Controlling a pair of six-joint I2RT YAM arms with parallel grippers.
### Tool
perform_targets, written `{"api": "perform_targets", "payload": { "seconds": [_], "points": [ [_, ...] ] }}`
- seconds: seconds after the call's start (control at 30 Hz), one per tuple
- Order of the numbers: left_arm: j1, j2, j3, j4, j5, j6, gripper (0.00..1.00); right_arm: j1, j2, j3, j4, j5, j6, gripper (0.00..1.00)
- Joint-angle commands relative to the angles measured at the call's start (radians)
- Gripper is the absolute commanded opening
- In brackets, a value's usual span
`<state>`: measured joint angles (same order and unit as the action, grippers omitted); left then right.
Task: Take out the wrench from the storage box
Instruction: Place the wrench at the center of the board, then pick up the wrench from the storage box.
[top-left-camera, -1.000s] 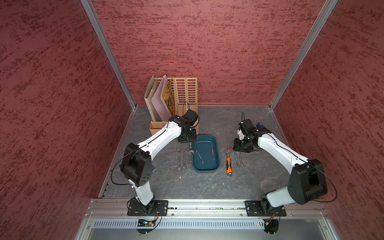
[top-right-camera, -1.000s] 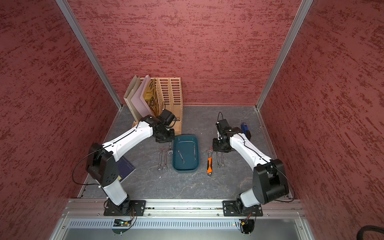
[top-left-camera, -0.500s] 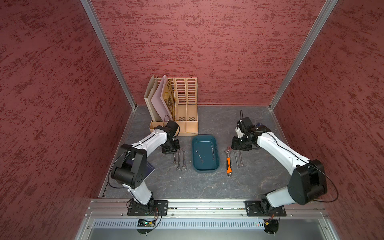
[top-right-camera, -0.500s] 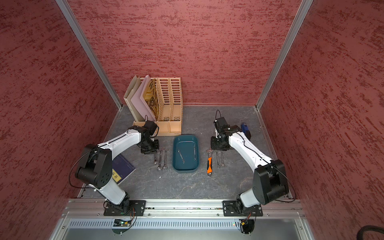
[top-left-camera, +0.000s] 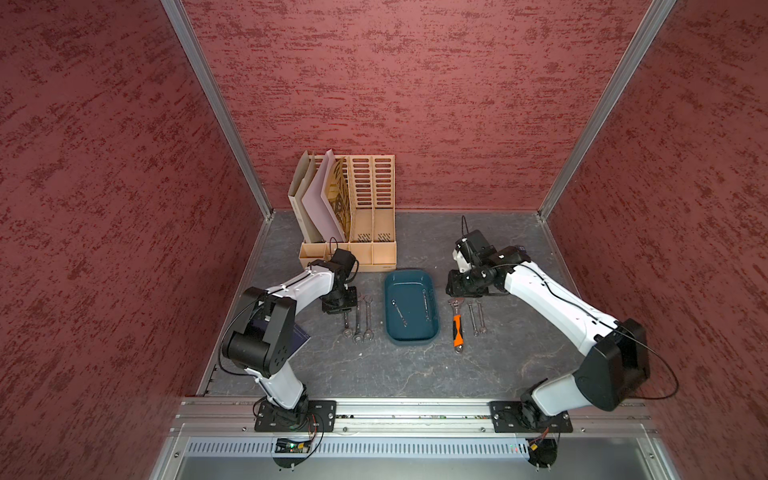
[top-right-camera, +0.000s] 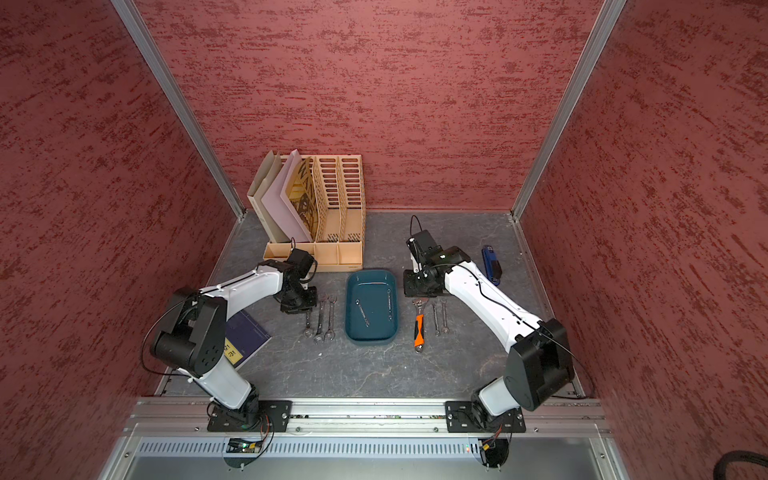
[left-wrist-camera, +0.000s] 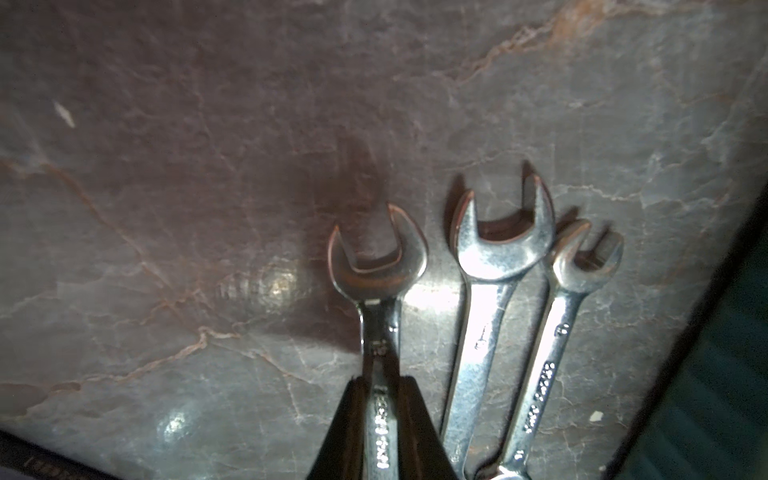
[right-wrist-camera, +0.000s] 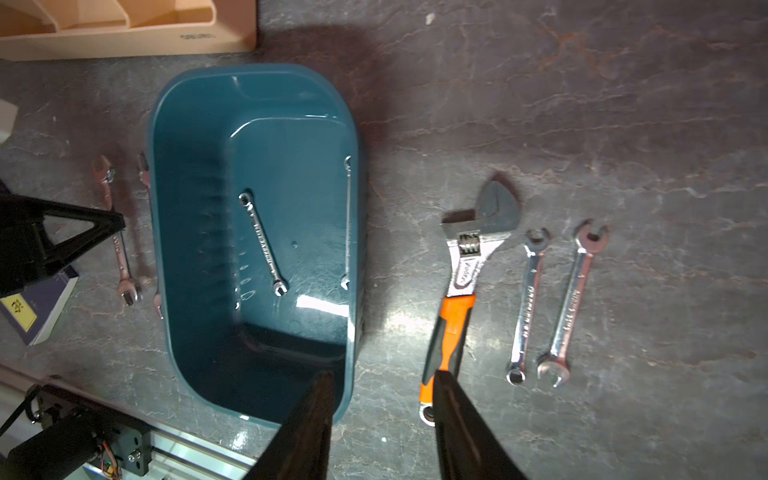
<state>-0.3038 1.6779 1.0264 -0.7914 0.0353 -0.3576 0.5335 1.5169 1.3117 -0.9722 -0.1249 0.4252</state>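
Note:
The dark teal storage box (top-left-camera: 409, 274) (right-wrist-camera: 187, 232) sits mid-table with two slim wrenches inside, one (top-left-camera: 400, 313) (right-wrist-camera: 262, 243) lying diagonally and one (top-left-camera: 427, 307) (right-wrist-camera: 347, 220) along its right wall. My left gripper (top-left-camera: 340, 305) (left-wrist-camera: 380, 399) is left of the box, low over the table. It is shut on the shaft of a silver wrench (left-wrist-camera: 376, 257) (top-left-camera: 346, 323), beside two wrenches (left-wrist-camera: 494, 266) (left-wrist-camera: 582, 266) that lie on the table. My right gripper (top-left-camera: 461, 286) (right-wrist-camera: 382, 386) stands open, holding nothing, over the table off the box's far right corner.
An orange-handled adjustable wrench (top-left-camera: 457, 322) and two small wrenches (top-left-camera: 472, 318) (top-left-camera: 481, 316) lie right of the box. A beige file organizer (top-left-camera: 353, 216) stands behind the left gripper. A dark blue book (top-right-camera: 245, 336) lies under the left arm. A blue object (top-right-camera: 490, 266) lies at the far right.
My left gripper has carried its wrench from the box's far left corner to the left and forward, beside the two wrenches on the table. The right gripper has moved left toward the box and risen a little.

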Motion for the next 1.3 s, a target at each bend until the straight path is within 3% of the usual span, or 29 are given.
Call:
{"api": "perform_targets", "payload": {
  "seconds": [0.0, 0.53, 0.8, 1.27],
  "points": [
    [0.003, 0.009, -0.012, 0.038, -0.028, 0.032, 0.15, 0.049, 0.041, 0.042, -0.007, 0.027, 0.035, 0.44],
    [-0.01, 0.026, -0.015, 0.052, -0.058, 0.036, 0.17, 0.267, 0.268, 0.132, 0.062, 0.003, 0.106, 0.44],
    [-0.013, 0.009, -0.016, 0.047, -0.082, 0.029, 0.35, 0.323, 0.348, 0.16, 0.075, 0.02, 0.101, 0.43],
    [-0.011, -0.266, -0.049, 0.053, -0.032, -0.074, 0.47, 0.369, 0.448, 0.204, 0.059, 0.099, 0.099, 0.45]
  ]
}}
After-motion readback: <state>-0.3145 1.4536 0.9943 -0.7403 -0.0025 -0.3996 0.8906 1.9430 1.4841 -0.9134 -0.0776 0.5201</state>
